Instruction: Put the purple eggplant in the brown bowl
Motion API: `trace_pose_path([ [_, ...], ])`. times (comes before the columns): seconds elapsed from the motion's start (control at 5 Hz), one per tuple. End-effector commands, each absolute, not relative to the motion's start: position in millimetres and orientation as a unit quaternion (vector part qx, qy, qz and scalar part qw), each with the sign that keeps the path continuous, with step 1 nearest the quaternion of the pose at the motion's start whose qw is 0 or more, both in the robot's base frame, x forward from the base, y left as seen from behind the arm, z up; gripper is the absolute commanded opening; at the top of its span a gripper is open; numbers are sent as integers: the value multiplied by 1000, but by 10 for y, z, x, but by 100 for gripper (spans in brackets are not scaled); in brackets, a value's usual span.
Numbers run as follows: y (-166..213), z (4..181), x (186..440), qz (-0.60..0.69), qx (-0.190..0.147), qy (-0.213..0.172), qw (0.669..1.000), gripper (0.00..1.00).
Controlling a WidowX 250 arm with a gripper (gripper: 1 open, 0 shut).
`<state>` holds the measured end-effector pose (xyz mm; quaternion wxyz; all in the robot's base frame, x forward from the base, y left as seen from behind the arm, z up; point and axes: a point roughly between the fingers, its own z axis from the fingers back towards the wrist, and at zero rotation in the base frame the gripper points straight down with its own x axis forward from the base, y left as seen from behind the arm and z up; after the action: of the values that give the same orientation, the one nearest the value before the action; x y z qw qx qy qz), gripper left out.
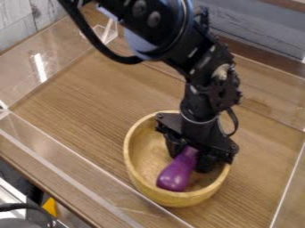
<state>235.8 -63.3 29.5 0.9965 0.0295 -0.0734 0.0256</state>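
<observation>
Wood-brown worktop point(89, 102) holds round light-brown wooden bowl point(134, 158) w/ glossy purple eggplant point(177, 172) inside; can't tell if my black end effector point(194, 153) grips.

The bowl point(141, 171) is light brown. Inside it, the eggplant point(177, 173) is glossy purple. Above the bowl, the robot arm point(179, 44) is black; beneath it, the table point(74, 100) is brown.

The eggplant point(177, 173) is glossy purple, rounded and fatter at its lower end, narrowing upward toward one o'clock, where its tip is hidden. It lies aslant inside the bowl point(142, 171), its fat end toward the six o'clock wall; whether it touches that wall is hard to tell. The bowl is round, light brown and thick-rimmed, sitting upright, its two o'clock side mostly covered.
</observation>
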Motion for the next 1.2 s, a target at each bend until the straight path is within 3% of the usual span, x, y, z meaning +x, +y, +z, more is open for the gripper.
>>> trace_pose_path([
  [0.0, -585, 215, 2336, 22, 30, -77, 996, 0],
  [0.6, -753, 86, 2358, 9, 29, -72, 997, 0],
  [1.0, -604, 97, 2414, -30, 27, -71, 997, 0],
])
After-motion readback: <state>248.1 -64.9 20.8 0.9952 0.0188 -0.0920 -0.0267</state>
